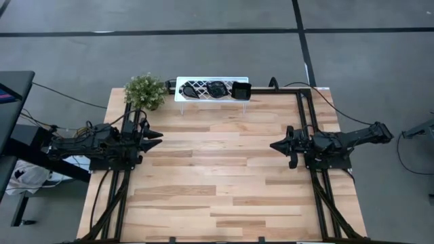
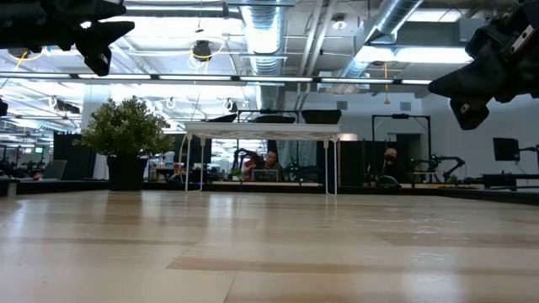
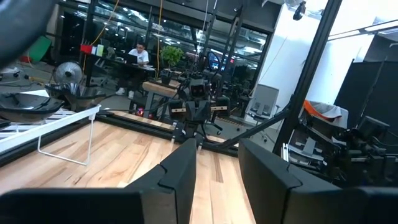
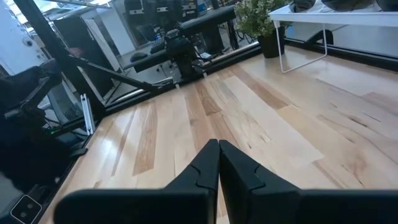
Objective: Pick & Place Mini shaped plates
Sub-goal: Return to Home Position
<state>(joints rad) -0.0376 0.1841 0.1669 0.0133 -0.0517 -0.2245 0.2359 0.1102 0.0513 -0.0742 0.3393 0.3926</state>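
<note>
right hand (image 4: 218,149) closed, glossy black plates (image 1: 215,89) apparently atop lattice rack (image 1: 203,80).

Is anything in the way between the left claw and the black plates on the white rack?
No. Only bare table lies between the left gripper and the plates; the plant stands aside.

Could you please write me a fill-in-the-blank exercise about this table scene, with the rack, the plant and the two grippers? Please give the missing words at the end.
1. The white rack at the far edge of the table holds ____ groups of mini shaped plates.
2. In the high view, the potted plant stands beside the rack's ____ end.
3. The left gripper has its jaws open, but the right gripper has its jaws ____.
Missing words: three; left; shut.
</note>
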